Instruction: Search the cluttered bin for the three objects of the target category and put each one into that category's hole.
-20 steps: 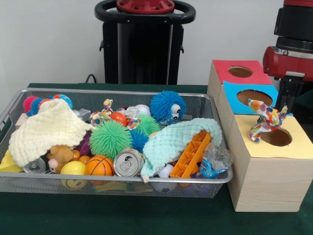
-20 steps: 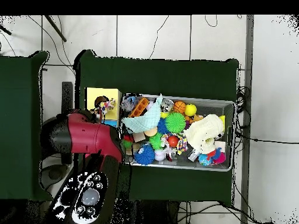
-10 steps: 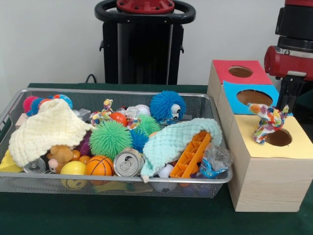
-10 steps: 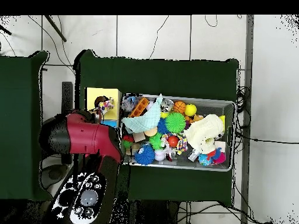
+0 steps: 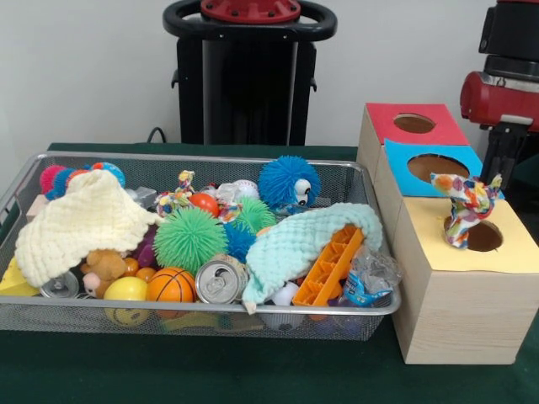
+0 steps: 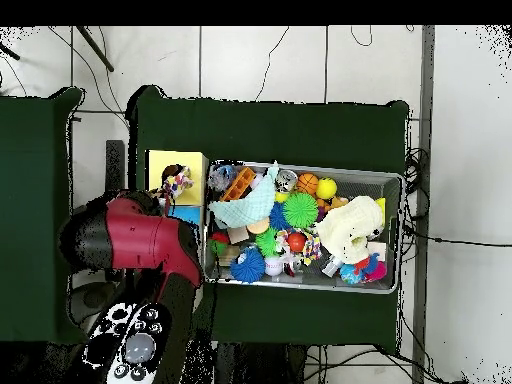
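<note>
A multicoloured knotted rope toy [image 5: 466, 206] hangs from my gripper over the round hole [image 5: 487, 239] of the yellow-topped box [image 5: 438, 244], its lower end still outside the hole. My gripper [image 5: 505, 156] holds it at the top, below the red arm. From overhead the toy [image 6: 177, 183] is over the yellow box [image 6: 165, 163] beside the red arm [image 6: 140, 240], which hides the gripper. A similar rope toy [image 5: 174, 199] lies among the clutter at the back of the mesh bin [image 5: 210, 307].
Blue-topped [image 5: 396, 156] and red-topped [image 5: 379, 118] boxes with holes stand behind the yellow one. The bin holds spiky balls, a cream cloth [image 5: 80, 223], a mint cloth [image 5: 295, 244], an orange block [image 5: 333, 265], a can [image 5: 219, 279] and small balls.
The rope toy is still over the yellow box's hole. The arm has drawn up and to the right in the front view.
</note>
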`<state>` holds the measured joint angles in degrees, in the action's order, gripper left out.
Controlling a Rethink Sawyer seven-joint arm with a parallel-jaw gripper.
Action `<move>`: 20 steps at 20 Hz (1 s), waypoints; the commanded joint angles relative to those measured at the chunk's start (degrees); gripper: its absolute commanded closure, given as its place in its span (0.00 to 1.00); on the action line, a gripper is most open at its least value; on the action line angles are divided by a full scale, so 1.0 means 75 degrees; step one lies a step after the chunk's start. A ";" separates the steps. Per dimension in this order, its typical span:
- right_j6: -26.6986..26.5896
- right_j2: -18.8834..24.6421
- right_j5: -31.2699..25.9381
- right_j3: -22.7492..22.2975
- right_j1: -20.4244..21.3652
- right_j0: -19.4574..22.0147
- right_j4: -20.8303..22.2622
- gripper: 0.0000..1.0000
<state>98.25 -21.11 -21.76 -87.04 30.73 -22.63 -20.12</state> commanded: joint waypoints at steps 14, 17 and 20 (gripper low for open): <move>0.2327 -0.0036 -0.0357 -0.0381 -0.0110 -0.0164 -0.0470 1.00; 0.2344 -0.0089 -0.0349 -0.0354 -0.0137 -0.0214 -0.0488 1.00; 0.2288 -0.0073 -0.0329 -0.0310 -0.0170 -0.0194 -0.0499 1.00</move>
<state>98.25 -22.87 -21.76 -87.05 30.73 -24.20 -21.33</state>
